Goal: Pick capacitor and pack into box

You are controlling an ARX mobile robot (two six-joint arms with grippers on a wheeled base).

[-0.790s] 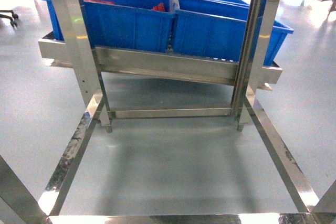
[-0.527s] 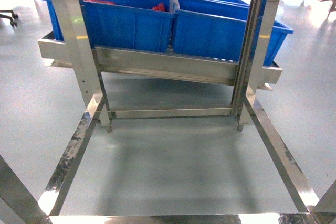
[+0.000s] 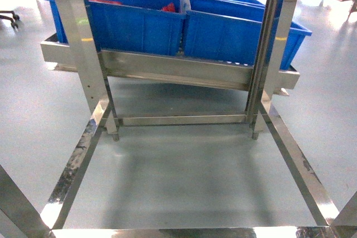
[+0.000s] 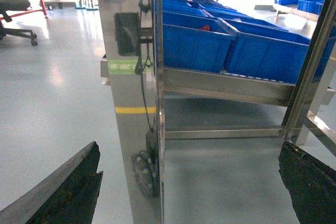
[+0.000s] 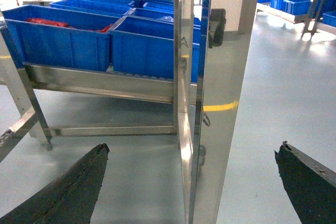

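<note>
Grey floor (image 3: 184, 176) and blue bins (image 3: 139, 26) are unchanged since earlier; both grippers, left (image 4: 184, 192) and right (image 5: 189, 187), are held spread, nothing grasped.

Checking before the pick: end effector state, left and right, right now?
Left end effector: open, holding nothing, fingers spread wide to either side of a steel post.
Right end effector: open, holding nothing.

Bins (image 3: 136, 26): solid blue, red items inside. Frame (image 3: 83, 54): silver, mirror-bright. Floor (image 3: 184, 176): pale grey, glossy. Fingers (image 4: 68, 192): black, w/ brownish specks. Post (image 4: 131, 66): green strip, yellow stripe, black cable.
</note>
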